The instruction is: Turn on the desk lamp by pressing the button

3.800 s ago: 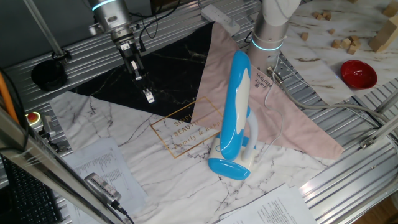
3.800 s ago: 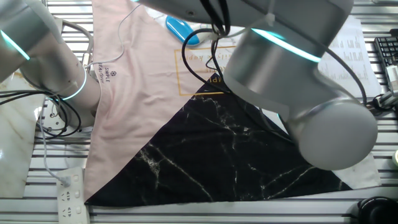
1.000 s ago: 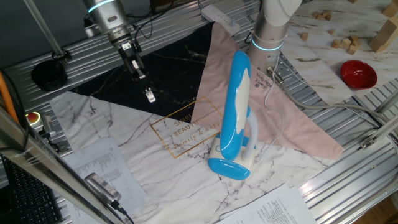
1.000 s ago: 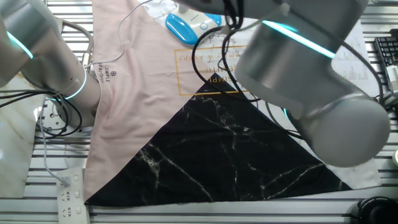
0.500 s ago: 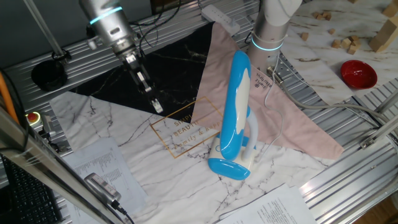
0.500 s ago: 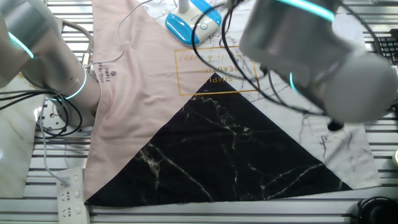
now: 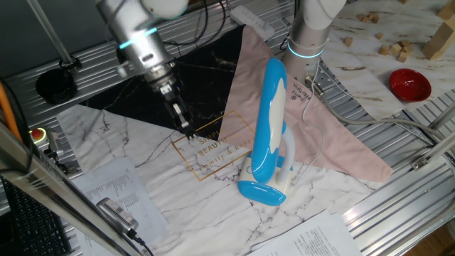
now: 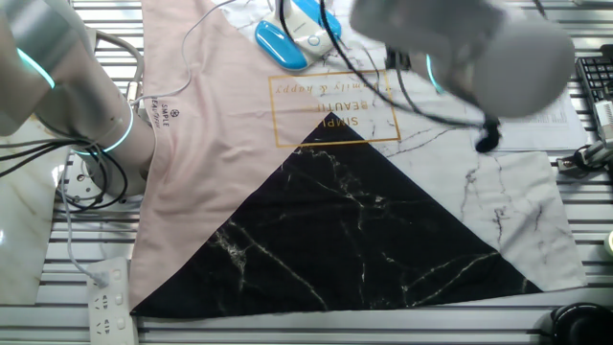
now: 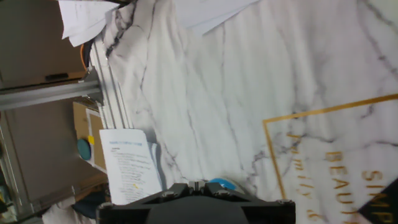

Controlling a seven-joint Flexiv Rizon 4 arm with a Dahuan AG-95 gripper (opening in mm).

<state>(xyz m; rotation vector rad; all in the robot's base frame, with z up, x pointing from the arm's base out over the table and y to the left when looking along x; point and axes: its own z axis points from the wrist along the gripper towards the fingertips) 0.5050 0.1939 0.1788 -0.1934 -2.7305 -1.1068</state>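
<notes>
The desk lamp stands in the middle of the table, with a long sky-blue head (image 7: 269, 117), a white curved arm and an oval blue foot (image 7: 261, 192). The foot also shows at the top of the other fixed view (image 8: 281, 43). A blue bit of it peeks over the hand in the hand view (image 9: 221, 184). My gripper (image 7: 188, 131) hangs well above the gold-lettered marble mat (image 7: 213, 153), left of the lamp and apart from it. Its fingers meet in one narrow tip, with nothing held. The lamp's button shows on its foot.
A second arm's base (image 7: 308, 35) stands behind the lamp on a pink cloth (image 7: 341, 146). A red bowl (image 7: 409, 84) and wooden blocks (image 7: 394, 48) lie at the far right. A power strip (image 7: 252, 20) lies at the back, and papers (image 7: 117, 188) lie at the front left.
My gripper has moved forward and to the right, from over the black marble to over the gold lettering, nearer the lamp. The lamp has not moved.
</notes>
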